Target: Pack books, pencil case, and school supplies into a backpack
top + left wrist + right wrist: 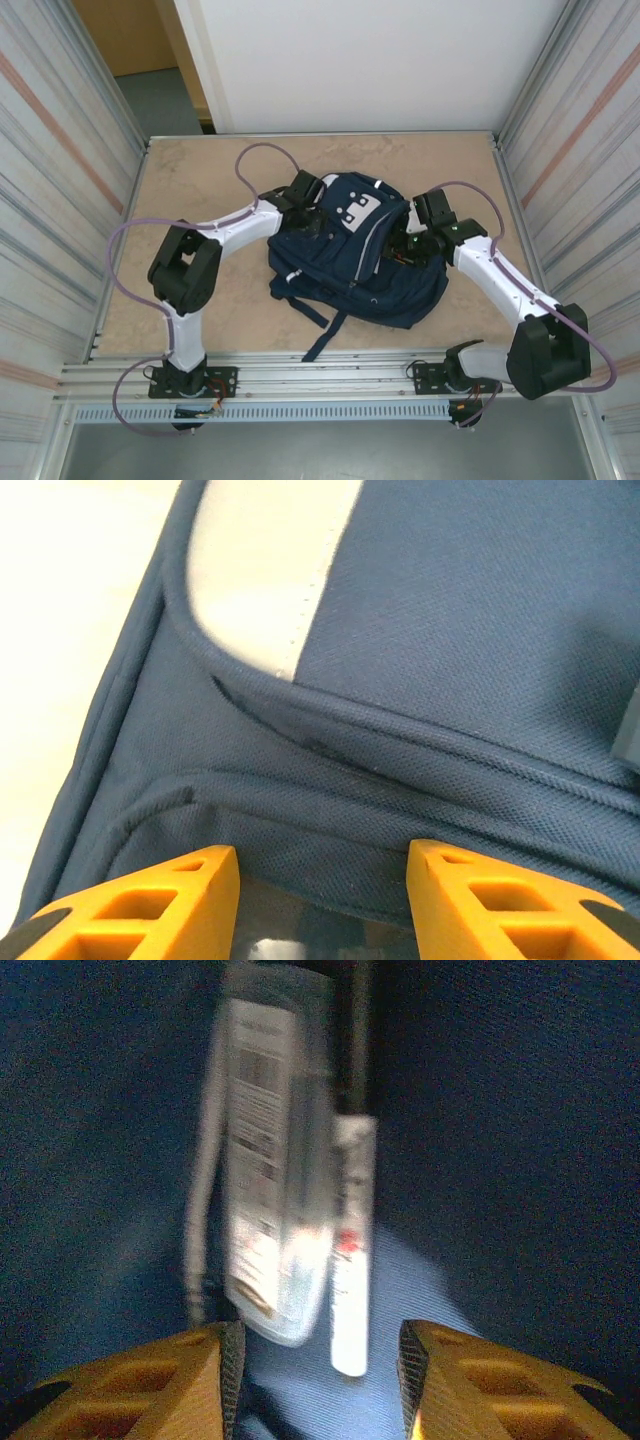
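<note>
The navy backpack (pixel 360 270) lies in the middle of the table. My left gripper (pixel 305 212) rests at its top left edge. In the left wrist view the left gripper (pixel 322 860) is open, and the backpack's seamed edge curves across the gap. My right gripper (pixel 408 247) reaches into the backpack's right side. In the right wrist view the right gripper (pixel 320 1335) is open and holds nothing. Just ahead of it lie the black marker with its white end (pixel 350 1290) and the silvery bar (pixel 265 1160). Under them is a paler blue surface (pixel 410 1370); I cannot tell whether it is the pencil case. The books are hidden.
The tan table (pixel 200 170) is closed in by ribbed metal walls left (pixel 60 200) and right (pixel 590 180). The backpack's dark straps (pixel 322 340) trail toward the front rail. Purple cables loop beside both arms.
</note>
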Available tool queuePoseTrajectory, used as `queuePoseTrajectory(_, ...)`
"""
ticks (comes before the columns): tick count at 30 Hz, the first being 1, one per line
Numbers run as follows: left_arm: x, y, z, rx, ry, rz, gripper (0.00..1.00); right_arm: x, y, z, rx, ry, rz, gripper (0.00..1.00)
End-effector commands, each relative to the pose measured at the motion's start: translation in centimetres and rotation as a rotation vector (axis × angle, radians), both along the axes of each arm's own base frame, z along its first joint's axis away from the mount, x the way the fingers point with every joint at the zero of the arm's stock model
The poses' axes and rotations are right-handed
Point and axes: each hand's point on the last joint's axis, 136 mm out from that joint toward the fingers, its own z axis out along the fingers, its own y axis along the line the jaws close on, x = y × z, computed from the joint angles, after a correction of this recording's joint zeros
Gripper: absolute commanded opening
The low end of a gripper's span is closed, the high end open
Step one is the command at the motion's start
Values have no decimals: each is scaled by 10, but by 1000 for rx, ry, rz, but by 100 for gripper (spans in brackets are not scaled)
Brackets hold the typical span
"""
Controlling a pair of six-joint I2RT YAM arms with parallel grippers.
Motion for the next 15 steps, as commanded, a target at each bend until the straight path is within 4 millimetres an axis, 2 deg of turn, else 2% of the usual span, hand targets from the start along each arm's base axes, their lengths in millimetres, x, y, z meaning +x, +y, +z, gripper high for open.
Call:
queuePoseTrajectory(1,-18,53,-32,150,107,146,46,4,-24,8,-110,-116,3,46)
queuePoseTrajectory(6,-43,79,-45,79,155,205,45,4,-45,14,-213,-138,-26,46)
queuePoseTrajectory(11,-77,112,-51,132,183,234,45,8,-55,15,-240,-159,-40,45)
queuePoseTrajectory(13,-90,115,-51,118,197,214,45,9,-54,14,-224,-173,-40,44)
queuePoseTrajectory(15,-104,107,-44,76,206,149,44,9,-48,17,-186,-187,-33,45)
